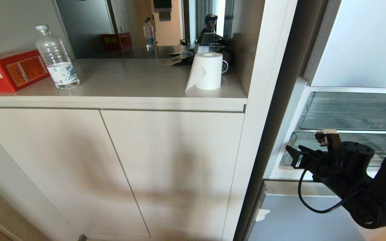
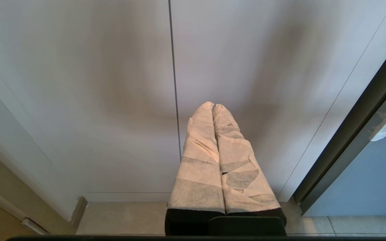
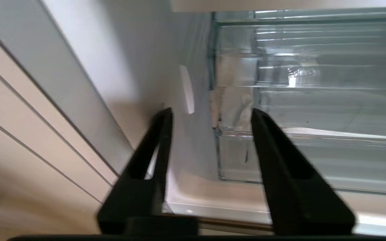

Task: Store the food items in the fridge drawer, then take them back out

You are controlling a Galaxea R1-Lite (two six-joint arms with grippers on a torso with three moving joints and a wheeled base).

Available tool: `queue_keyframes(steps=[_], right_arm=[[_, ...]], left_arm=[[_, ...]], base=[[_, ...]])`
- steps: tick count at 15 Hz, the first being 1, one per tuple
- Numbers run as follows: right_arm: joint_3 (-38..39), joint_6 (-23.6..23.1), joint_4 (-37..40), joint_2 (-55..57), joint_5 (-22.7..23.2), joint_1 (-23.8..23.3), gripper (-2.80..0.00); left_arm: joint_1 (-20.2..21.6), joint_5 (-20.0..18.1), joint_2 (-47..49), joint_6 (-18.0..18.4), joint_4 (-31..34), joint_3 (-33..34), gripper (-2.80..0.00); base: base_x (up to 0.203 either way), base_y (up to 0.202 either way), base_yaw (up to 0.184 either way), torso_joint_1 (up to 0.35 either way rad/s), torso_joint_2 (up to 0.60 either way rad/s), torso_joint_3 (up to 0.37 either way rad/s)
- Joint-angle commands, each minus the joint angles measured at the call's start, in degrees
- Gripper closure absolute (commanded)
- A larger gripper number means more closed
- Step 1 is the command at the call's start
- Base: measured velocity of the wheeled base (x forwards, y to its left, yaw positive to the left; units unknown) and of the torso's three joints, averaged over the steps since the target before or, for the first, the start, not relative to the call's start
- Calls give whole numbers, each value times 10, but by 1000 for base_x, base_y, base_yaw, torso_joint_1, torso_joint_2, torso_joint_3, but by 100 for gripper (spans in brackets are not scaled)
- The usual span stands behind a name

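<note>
No food item shows in any view. The fridge stands open at the right, with the fridge drawer (image 1: 357,112) (image 3: 313,50) clear and ribbed on its floor. Below it sits a second clear bin (image 1: 377,144) (image 3: 300,157) with a white strip along its edge. My right gripper (image 1: 293,156) (image 3: 211,113) hovers just in front of that lower bin's left corner, open, with nothing between its black fingers (image 3: 266,150). My left gripper (image 2: 213,106) is outside the head view; it faces the cabinet doors low down, and its white-wrapped fingers are pressed together, shut on nothing.
Left of the fridge, a counter (image 1: 129,80) carries a red box (image 1: 10,70), a water bottle (image 1: 56,60) and a paper roll (image 1: 208,70). Pale cabinet doors (image 1: 166,167) stand below it. A grey lower fridge front (image 1: 297,217) lies under my right arm. A person (image 1: 209,25) shows at the back.
</note>
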Motion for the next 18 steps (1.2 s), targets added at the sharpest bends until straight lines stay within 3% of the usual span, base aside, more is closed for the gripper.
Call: queue_keyframes(steps=[1, 8, 14, 18], right_arm=[[-3, 1, -5, 0, 3, 12, 0], [33, 23, -9, -24, 3, 14, 0], [168, 26, -11, -140, 6, 14, 0], [163, 55, -10, -120, 3, 9, 0]], left_arm=[[0, 0, 1, 0, 0, 0, 0], [0, 0, 1, 0, 0, 0, 0], [0, 0, 1, 0, 0, 0, 0], [0, 0, 1, 0, 1, 0, 0]], base=[[0, 0, 0, 0, 0, 0], [0, 0, 0, 0, 0, 0], [0, 0, 0, 0, 0, 0], [0, 0, 0, 0, 0, 0]])
